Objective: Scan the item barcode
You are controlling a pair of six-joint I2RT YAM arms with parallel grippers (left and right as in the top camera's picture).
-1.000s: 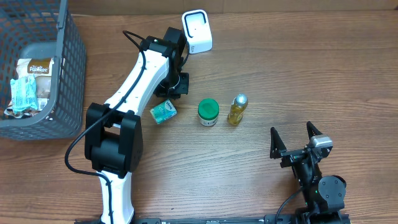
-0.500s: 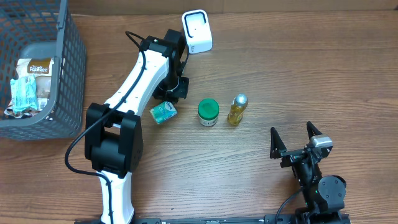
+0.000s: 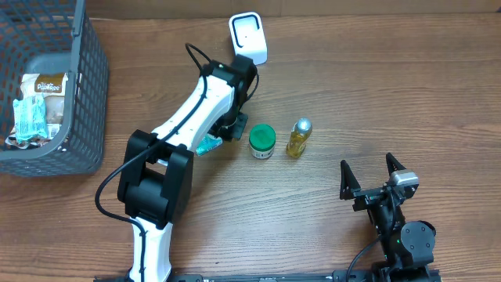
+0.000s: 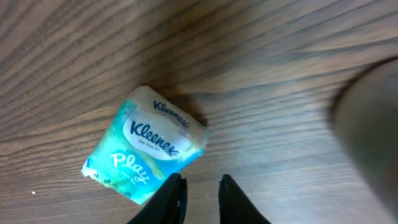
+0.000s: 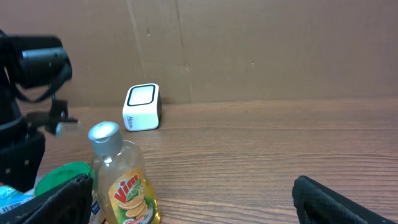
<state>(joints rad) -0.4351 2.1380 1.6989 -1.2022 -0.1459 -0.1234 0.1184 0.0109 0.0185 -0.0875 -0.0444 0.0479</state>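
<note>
1. A wooden table (image 3: 407, 86) is seen from above. A small white scanner (image 3: 247, 37) stands near its far edge, and every place below is given from that scanner.
2. A tissue pack (image 4: 146, 152) lies flat on the wood. It is nearer the robot than the scanner, a little to the scanner's left and well apart from it. Its blue-green printed face is up, and no barcode shows.
3. The left gripper (image 4: 199, 199) hangs just beside the pack, on the side toward the scanner. Its fingertips stand a narrow gap apart with only bare wood between them, so it holds nothing. In the wrist view one fingertip overlaps the pack's edge, but whether they touch cannot be told.
4. A green-lidded jar (image 3: 261, 141) stands upright straight in front of the scanner, well apart from it. A yellow soap bottle (image 3: 298, 138) stands a little further to the scanner's right.
5. The right gripper (image 3: 368, 166) sits far from the scanner, at the near right of the table. Its jaws are spread wide and empty.
6. A grey basket (image 3: 86, 94) holding packets sits far to the scanner's left.
7. The task looks barely begun: nothing is lifted and nothing faces the scanner. The tissue pack seems to be the chosen item, judging by where the left gripper is. It has yet to be gripped, raised, carried to the scanner and turned so its barcode meets the scanner's window.
</note>
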